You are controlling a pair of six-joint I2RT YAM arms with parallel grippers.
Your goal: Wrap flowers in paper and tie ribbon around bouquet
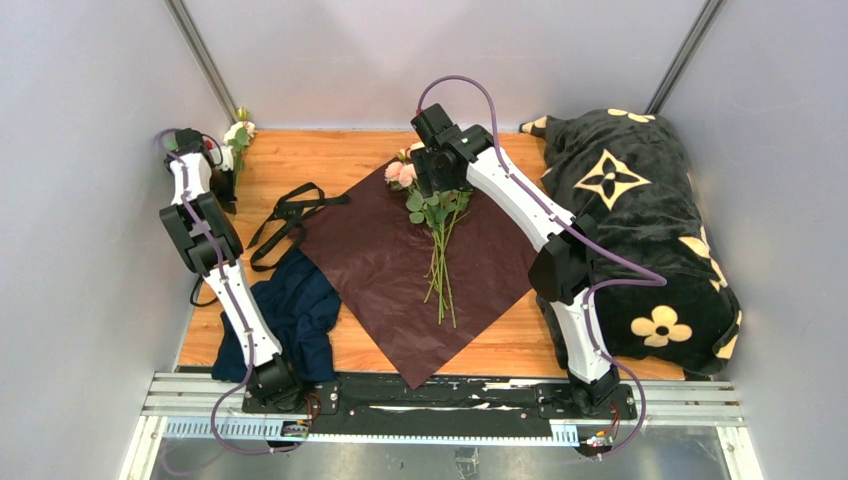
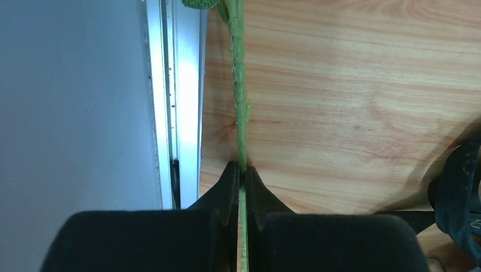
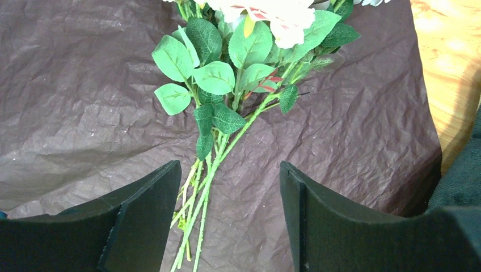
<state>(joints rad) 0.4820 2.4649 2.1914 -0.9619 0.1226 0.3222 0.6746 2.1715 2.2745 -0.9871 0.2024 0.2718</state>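
Flowers [image 1: 437, 215], where: laid on the paper [image 1: 380, 270] near desk [image 1: 500, 345] centre, heads toward the far edge, stems trailing toward the near edge.
Flowers, look: pale pink blooms, broad green leaves bunched under the heads, long thin green stems fanned slightly at the cut ends.
Flowers, handling: judged light; stems thin and springy, prob. apt to roll apart; heads and leaves easily crushed. Best taken on the bare stems just below the leaves, where they are bunched closest.
Paper, look: dark burgundy sheet, crinkled, set as a diamond w/ one corner at the near edge.
Paper, handling: judged thin and floppy, likely to crease or tear if pinched hard; a corner or edge is the place to lift it.
Ribbon [image 1: 285, 215]: black, looped loosely left of the paper, partly by the blue cloth [image 1: 290, 310]; limp, prob. hard to pinch flat on wood.
Left gripper [image 2: 243, 169]: clenched on a single stem [image 2: 239, 85] at the far-left corner, beside the wall rail; its bloom is seen well apart from the main bunch.
Right gripper [image 3: 228, 170]: released, jaws wide, held over the stems below the foliage; nothing grasped.
Blanket [image 1: 640, 220]: black w/ cream flowers, along the right edge, not involved.
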